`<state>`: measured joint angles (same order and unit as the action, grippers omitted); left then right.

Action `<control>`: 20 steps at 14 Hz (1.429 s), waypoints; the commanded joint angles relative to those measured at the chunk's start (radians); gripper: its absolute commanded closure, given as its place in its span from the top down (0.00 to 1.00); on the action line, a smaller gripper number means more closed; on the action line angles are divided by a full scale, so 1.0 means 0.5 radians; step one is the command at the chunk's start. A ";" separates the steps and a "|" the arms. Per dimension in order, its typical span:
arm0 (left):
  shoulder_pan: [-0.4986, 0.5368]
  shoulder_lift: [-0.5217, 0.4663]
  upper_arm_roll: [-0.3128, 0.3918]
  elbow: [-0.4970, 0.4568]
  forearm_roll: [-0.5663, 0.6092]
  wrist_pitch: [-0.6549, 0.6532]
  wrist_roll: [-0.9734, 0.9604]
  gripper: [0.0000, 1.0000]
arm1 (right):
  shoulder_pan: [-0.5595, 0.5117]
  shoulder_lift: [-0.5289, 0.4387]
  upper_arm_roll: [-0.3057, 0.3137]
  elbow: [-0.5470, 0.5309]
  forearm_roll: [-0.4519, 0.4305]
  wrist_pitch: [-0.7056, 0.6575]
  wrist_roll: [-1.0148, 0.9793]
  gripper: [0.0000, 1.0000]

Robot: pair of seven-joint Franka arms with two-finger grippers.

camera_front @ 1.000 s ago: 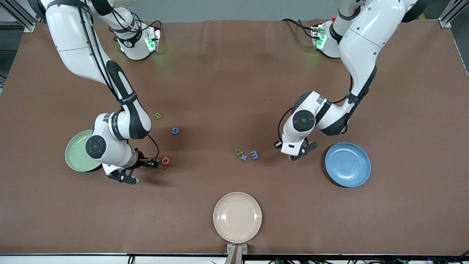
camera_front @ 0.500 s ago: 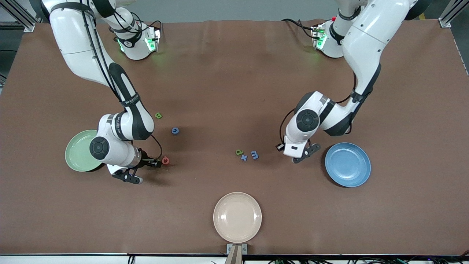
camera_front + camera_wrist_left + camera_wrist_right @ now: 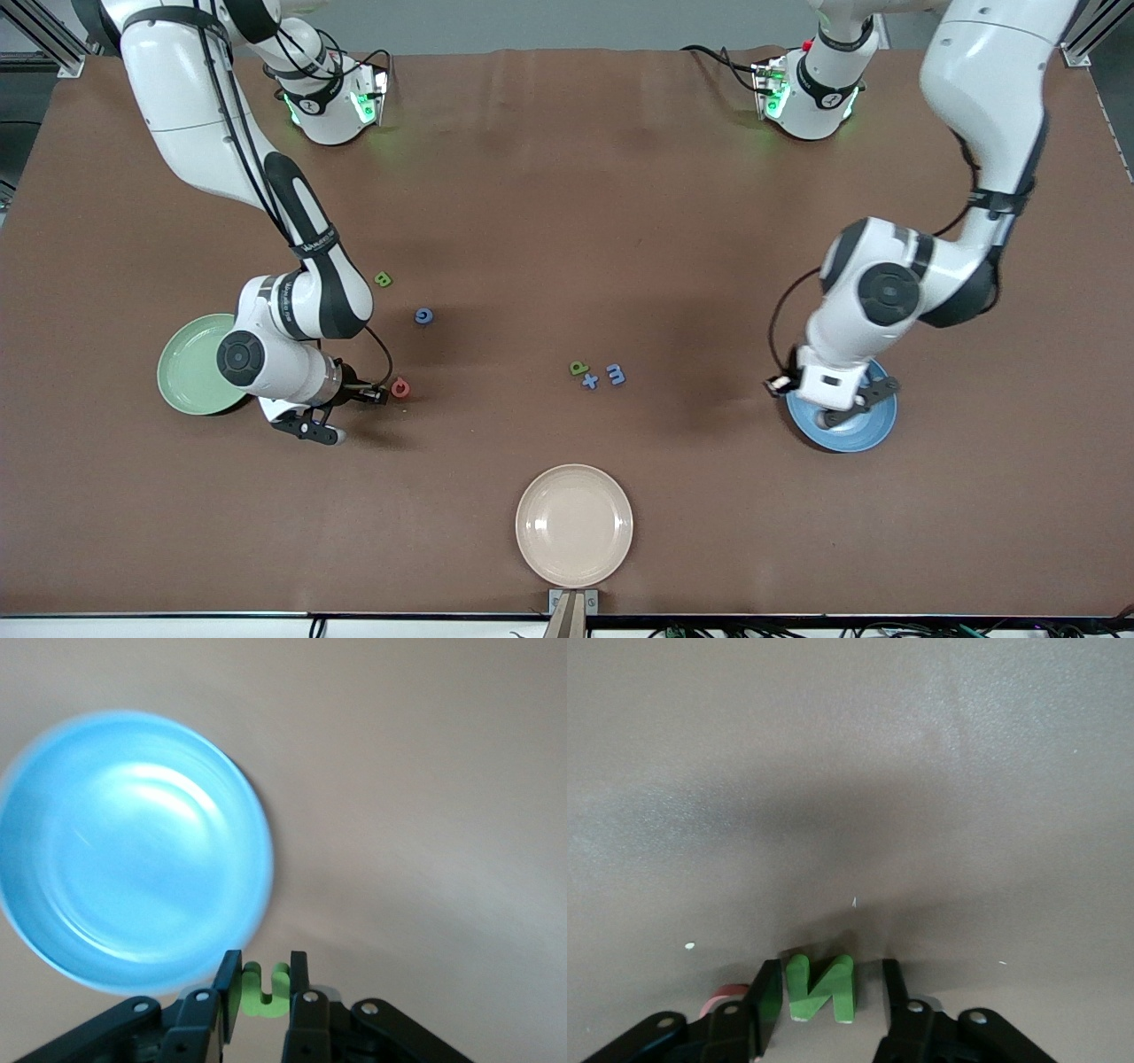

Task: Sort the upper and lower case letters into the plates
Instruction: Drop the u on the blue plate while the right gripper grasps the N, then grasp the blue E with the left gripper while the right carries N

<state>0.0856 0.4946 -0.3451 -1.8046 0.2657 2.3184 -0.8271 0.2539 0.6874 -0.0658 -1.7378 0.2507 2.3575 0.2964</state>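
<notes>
My left gripper point(image 3: 828, 409) is over the blue plate point(image 3: 873, 430), near its rim, and is shut on a green lowercase n point(image 3: 266, 990). The plate fills much of the left wrist view point(image 3: 133, 850). My right gripper point(image 3: 376, 395) is low at the table beside the pale green plate point(image 3: 186, 368). It is open with its jaws on either side of a green N point(image 3: 821, 988), one finger touching it. A red Q point(image 3: 400, 387) lies right beside it. A green B point(image 3: 383, 279) and a blue G point(image 3: 424, 315) lie farther from the camera.
A green p point(image 3: 578, 367), a blue t point(image 3: 590, 381) and a blue m point(image 3: 616, 374) lie clustered mid-table. A cream-beige plate point(image 3: 574, 525) sits at the table's near edge.
My left arm has swung from beside the p, t, m cluster to over the blue plate, carrying the green n. My right gripper has barely moved.
</notes>
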 commanded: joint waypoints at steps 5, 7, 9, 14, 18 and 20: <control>0.304 0.133 -0.003 -0.020 0.033 0.017 0.375 0.09 | 0.032 0.027 -0.006 0.003 0.020 0.013 -0.022 0.46; 0.314 0.186 -0.003 0.013 0.033 0.017 0.351 0.53 | 0.035 0.027 -0.006 0.000 0.002 0.013 -0.025 0.43; 0.317 0.180 -0.003 0.010 0.033 0.002 0.347 1.00 | 0.038 0.030 -0.006 0.000 -0.023 0.013 -0.025 0.42; 0.249 0.069 -0.146 0.050 0.006 -0.219 0.100 1.00 | 0.090 0.046 -0.006 0.000 -0.026 0.016 -0.022 0.34; 0.017 0.167 -0.282 0.117 0.009 -0.225 -0.348 1.00 | 0.090 0.043 -0.009 0.000 -0.108 0.013 -0.025 0.17; -0.164 0.265 -0.279 0.224 0.030 -0.225 -0.416 1.00 | 0.093 0.034 -0.009 0.003 -0.161 -0.005 -0.025 0.15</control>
<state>0.0763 0.5670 -0.4901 -1.7666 0.2658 2.2224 -0.9993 0.2908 0.6865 -0.0697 -1.7352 0.1995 2.3542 0.2854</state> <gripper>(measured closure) 0.000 0.670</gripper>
